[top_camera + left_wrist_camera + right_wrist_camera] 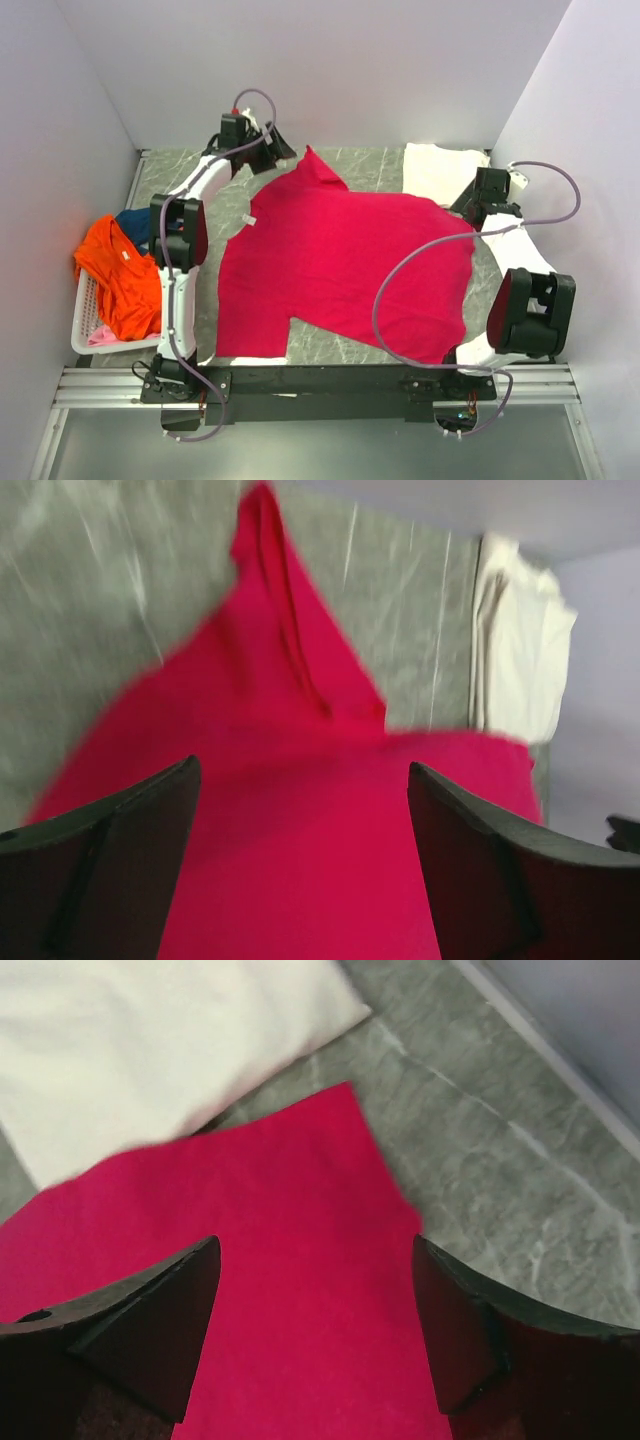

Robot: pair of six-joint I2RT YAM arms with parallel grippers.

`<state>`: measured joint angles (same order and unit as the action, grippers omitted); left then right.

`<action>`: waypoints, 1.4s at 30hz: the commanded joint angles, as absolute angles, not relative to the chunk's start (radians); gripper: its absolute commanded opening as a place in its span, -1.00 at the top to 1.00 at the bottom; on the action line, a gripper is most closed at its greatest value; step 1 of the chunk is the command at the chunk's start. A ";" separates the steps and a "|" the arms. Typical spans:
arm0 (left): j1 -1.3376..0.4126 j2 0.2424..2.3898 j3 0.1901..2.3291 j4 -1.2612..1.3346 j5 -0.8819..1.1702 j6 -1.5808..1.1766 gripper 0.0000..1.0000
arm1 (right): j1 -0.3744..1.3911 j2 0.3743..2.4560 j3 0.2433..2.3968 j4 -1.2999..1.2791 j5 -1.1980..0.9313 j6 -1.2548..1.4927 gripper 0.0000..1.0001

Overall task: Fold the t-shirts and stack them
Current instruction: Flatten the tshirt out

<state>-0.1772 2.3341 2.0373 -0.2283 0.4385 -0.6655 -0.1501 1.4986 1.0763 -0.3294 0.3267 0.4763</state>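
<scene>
Left pincer (302, 770): spread wide, holding nothing, above the far sleeve of the crimson tee (340, 265). Right pincer (315, 1245): also spread, empty, over that tee's far right corner.

Progress, as I judge it:
- Cream tee (440, 172) sits at the far right of the worktop (380, 165), compact and squared off. It looks folded, probably the base of the stack.
- Crimson tee lies opened out flat mid-worktop, with no fold in it yet. Its corner lies just beside the cream one; I cannot tell if they touch.
- Orange tee (125, 280), navy tee (135, 222) and a scrap of pale pink tee (100, 337) are heaped in the basket (85, 335) at the left, unfolded.
- So roughly one done, one in hand, three waiting. Early going.

Materials and shapes:
- Crimson cloth is matte, soft and thin, mostly smooth, with a ridge of creases running up the far sleeve, which tapers to a point.
- A small white label (251, 219) marks the neck on the left side.
- The hem corner under my right pincer is crisp and square.
- The cream fabric is thicker-looking in its layers, with rounded folded edges.
- The worktop is grey-green, marbled with pale veins.
- The basket is white slatted plastic.
</scene>
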 commanded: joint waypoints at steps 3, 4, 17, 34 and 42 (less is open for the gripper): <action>-0.242 1.987 1.811 -0.187 0.405 -0.578 -0.79 | -0.147 1.379 1.060 -0.299 0.188 0.442 -0.70; -0.250 1.936 1.778 -0.210 0.393 -0.571 -0.79 | -0.146 1.370 1.049 -0.308 0.163 0.439 -0.69; -0.293 1.724 1.295 -0.325 0.272 -0.603 -0.79 | -0.103 1.256 0.812 -0.413 -0.129 0.525 -0.66; -0.284 1.825 1.118 -0.285 0.241 -0.634 -0.79 | -0.101 1.422 0.741 -0.420 -0.107 0.531 -0.60; -0.267 1.926 1.190 -0.279 0.230 -0.603 -0.78 | -0.101 1.546 0.821 -0.452 -0.071 0.529 -0.58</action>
